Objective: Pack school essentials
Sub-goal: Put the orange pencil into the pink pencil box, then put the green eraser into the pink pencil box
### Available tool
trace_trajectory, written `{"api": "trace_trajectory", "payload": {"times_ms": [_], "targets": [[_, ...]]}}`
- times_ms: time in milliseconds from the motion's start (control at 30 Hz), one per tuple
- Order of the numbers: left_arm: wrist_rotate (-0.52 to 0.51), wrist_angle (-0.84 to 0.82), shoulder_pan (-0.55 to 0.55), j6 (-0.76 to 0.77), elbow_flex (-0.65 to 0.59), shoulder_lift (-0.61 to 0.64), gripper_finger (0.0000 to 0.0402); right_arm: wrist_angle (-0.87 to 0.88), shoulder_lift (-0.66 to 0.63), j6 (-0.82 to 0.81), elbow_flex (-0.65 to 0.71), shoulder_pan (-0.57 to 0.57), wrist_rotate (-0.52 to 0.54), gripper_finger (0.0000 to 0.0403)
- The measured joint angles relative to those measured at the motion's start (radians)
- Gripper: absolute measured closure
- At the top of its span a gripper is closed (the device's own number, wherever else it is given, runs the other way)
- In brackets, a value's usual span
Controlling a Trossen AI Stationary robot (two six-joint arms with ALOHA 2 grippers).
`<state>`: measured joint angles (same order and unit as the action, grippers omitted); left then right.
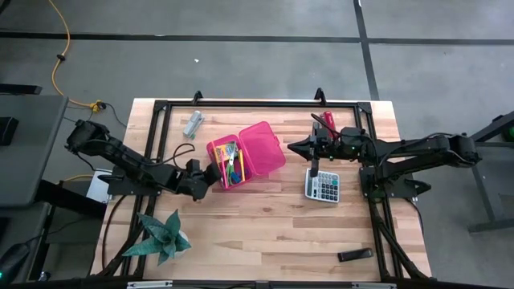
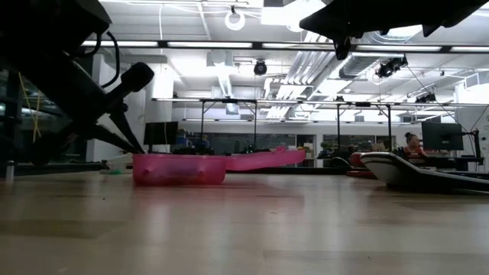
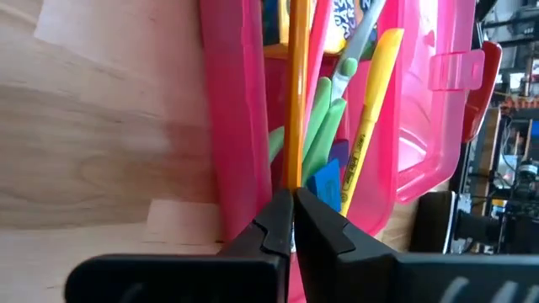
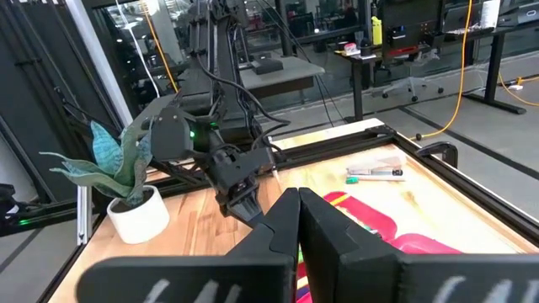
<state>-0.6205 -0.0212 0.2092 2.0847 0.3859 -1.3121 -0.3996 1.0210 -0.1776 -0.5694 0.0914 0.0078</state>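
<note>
L gripper (image 1: 210, 173) shut on orange pencil, at pink case (image 1: 261, 148) rim (pencils (image 3: 296, 93) inside); R gripper (image 1: 294, 147) shut, empty, above calculator (image 1: 323, 186).

The table (image 1: 265, 217) is pale wood planks with a visible grain and a smooth, faintly satin face, framed in matt black metal bars. The pink case (image 1: 245, 152) is translucent glossy plastic. Inside it, the pencils (image 3: 296, 93) look smooth and lacquered, and the scissors (image 3: 324, 118) have glossy green plastic handles. The left hand (image 3: 292, 220) has matt black plastic fingers.
</note>
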Motion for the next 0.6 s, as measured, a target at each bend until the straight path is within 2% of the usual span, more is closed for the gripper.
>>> {"api": "trace_trajectory", "payload": {"times_ms": [433, 600], "targets": [[-0.010, -0.010, 0.000, 0.006, 0.000, 0.003, 0.0394, 0.000, 0.000, 0.000, 0.000, 0.000, 0.000, 0.0403], [-0.111, -0.008, 0.000, -0.134, -0.001, 0.098, 0.0386, 0.000, 0.000, 0.000, 0.000, 0.000, 0.000, 0.0403]]}}
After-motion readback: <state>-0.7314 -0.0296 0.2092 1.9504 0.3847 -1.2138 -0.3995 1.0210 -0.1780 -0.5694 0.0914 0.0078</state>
